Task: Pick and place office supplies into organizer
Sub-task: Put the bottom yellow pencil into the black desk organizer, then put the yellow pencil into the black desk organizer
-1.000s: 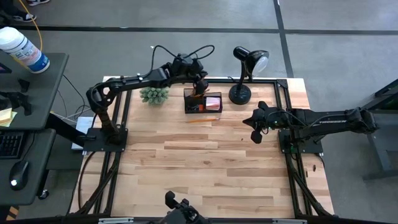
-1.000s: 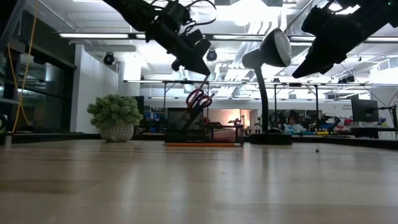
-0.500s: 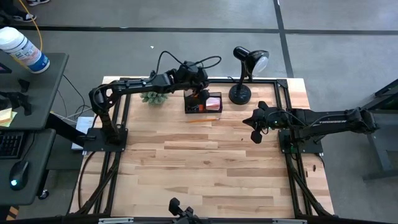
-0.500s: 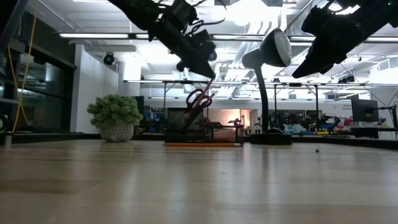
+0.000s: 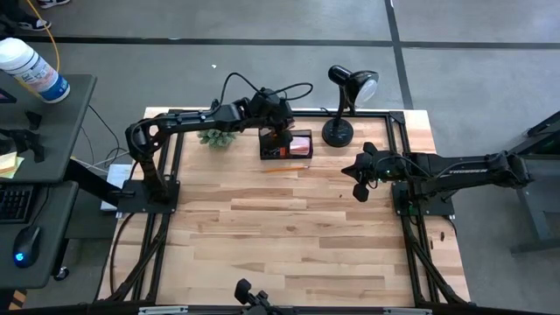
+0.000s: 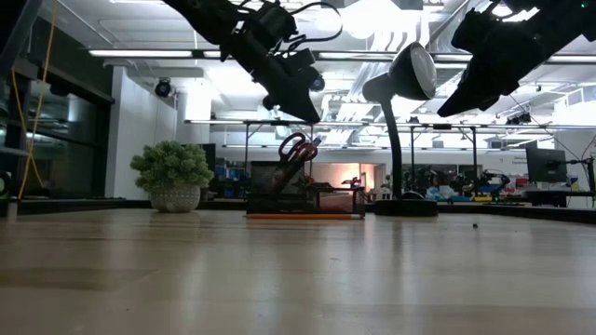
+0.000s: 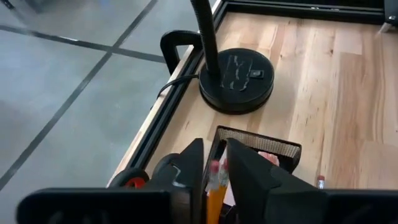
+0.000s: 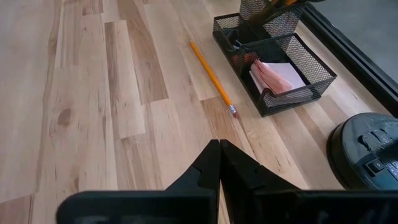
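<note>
- While the left gripper (image 5: 282, 125) hangs directly above the organizer (image 5: 285, 144) at the table's (image 5: 289, 227) far edge, its fingers (image 7: 186, 168) stand a narrow gap apart above an orange pencil (image 7: 214, 193), which they have just let go.
- From table height, red-handled scissors (image 6: 296, 149) stand upright in the organizer's taller compartment, just beneath that gripper.
- A pink sticky-note pad (image 8: 277, 74) lies in the lower tray section of the mesh caddy.
- Another orange pencil (image 8: 212, 78) lies flat on the wood just beside the organizer's near side, apart from it.
- Over by the table's right side, the right gripper (image 5: 359, 178) waits in the air with its fingers (image 8: 211, 163) pressed together, holding nothing.
- A black desk lamp (image 5: 343, 109) stands just beside the organizer, and a green spiky plant (image 5: 216, 136) sits on its other side.
</note>
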Controlling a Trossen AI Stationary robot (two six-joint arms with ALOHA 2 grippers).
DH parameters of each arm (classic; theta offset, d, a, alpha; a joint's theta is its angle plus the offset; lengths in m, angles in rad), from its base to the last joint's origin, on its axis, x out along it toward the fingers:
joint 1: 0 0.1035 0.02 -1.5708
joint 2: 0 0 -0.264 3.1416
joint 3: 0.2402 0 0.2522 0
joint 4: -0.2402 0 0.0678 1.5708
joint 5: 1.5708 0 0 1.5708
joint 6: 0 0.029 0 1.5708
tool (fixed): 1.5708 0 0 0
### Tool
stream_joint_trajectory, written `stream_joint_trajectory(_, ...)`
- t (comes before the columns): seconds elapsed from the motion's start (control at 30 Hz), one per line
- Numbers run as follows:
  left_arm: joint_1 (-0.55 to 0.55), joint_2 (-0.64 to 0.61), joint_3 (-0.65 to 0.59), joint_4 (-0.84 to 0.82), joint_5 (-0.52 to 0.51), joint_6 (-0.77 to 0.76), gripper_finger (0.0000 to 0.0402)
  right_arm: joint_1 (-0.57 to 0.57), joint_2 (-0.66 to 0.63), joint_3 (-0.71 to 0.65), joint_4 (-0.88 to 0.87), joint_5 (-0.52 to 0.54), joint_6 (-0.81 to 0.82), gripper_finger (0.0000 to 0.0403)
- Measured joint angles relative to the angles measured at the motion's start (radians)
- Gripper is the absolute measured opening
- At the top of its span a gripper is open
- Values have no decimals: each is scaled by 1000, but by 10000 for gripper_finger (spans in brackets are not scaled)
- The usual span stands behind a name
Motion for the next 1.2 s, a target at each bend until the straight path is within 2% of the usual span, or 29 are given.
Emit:
stream_joint_trajectory(0.23, -1, -10, 0, 41, 26, 8, 99, 0, 0, 0, 0, 0, 3, 4)
stream_joint_trajectory(0.4, -4, -43, 0, 68, 246, 139, 108, 0, 0, 0, -24, 0, 4, 1)
stream_joint_trajectory(0.5, -27, -52, 1, -1, 286, 180, 105, 0, 0, 0, -43, -5, 5, 4)
stream_joint_trajectory(0.63, -88, -37, 0, -62, 260, 190, 98, 0, 0, 0, -64, -47, 8, 6)
stream_joint_trajectory(0.83, -226, 36, 0, -60, 84, 248, 98, 1, 0, 0, -95, -129, 48, 2)
stream_joint_trajectory(0.97, -283, 106, 0, -10, 38, 226, 106, 12, 0, 0, -111, -176, 53, 2)
stream_joint_trajectory(1.1, -303, 163, 1, 35, -39, 167, 107, 52, 0, 0, -114, -166, 63, 1)
stream_joint_trajectory(1.2, -302, 195, 0, 57, -68, 128, 103, 105, 0, 0, -116, -113, 100, 1)
